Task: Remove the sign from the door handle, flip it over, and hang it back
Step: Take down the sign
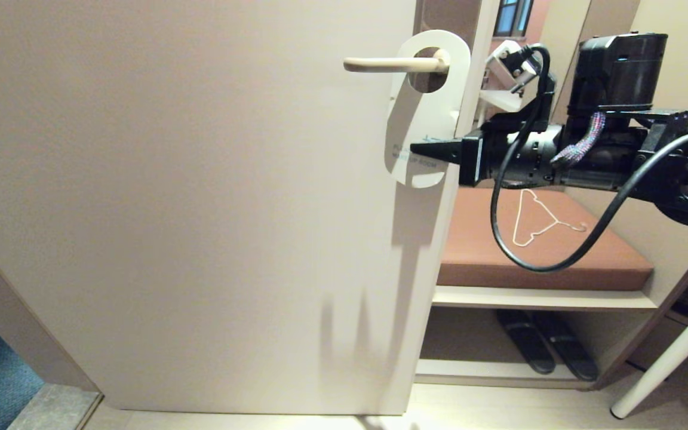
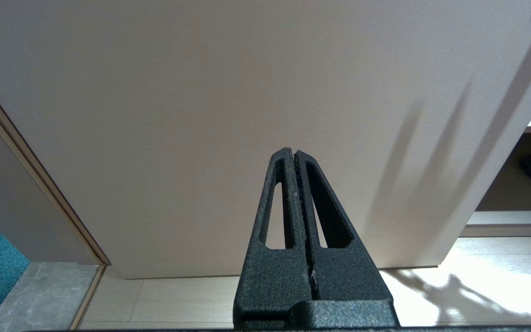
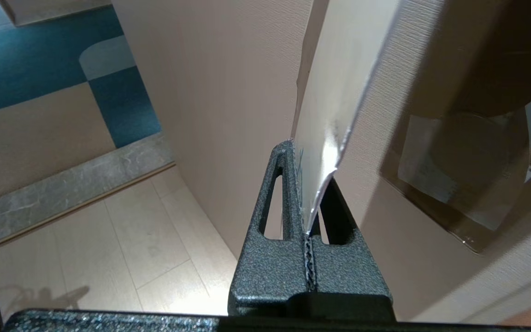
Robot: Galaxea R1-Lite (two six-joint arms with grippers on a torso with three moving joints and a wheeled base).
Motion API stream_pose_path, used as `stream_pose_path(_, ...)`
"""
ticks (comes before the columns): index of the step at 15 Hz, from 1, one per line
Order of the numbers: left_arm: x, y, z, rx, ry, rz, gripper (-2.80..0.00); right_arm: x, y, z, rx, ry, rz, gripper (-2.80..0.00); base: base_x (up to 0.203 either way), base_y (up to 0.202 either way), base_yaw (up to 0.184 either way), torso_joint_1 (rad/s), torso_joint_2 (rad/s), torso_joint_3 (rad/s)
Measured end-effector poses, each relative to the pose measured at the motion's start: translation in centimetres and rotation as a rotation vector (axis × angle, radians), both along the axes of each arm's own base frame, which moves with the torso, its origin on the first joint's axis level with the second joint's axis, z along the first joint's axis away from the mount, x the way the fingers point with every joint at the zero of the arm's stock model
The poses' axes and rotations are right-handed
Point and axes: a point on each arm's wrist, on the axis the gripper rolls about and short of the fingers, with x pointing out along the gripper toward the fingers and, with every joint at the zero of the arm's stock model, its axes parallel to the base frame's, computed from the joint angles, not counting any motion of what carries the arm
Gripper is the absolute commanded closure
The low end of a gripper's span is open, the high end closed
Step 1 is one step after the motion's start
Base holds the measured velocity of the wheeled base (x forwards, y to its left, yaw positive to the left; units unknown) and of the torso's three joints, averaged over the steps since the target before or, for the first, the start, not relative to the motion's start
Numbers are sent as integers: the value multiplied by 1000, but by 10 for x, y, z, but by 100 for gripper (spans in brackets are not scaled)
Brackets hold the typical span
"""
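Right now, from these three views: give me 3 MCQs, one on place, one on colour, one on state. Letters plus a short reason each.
1. Where does the sign hang?
A. on the door handle
B. on the bench
C. on the floor

2. What colour is the sign face turned to the head camera?
A. red
B. white
C. black

3. What is the right pincer doing?
A. open, clear of the sign
B. shut on nothing
C. shut on the sign's lower part

Answers:
1 A: the lever passes through the sign's hole.
2 B: pale card with faint lettering.
3 C: the right wrist view shows the card's edge clamped between the fingers.

The left pincer is shut, low before the door.
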Motion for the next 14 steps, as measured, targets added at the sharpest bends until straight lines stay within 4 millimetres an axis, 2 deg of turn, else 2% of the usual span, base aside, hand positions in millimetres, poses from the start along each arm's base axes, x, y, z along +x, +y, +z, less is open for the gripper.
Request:
stream_pose_path(7,0,0,0,0,-1,0,0,-1,15,0,8,-38,-54,0,0,0,0,0,0,0)
stream_pose_path(14,0,0,0,-1,0,0,0,-1,39,-4,39,-61,-67,0,0,0,0,0,0,0)
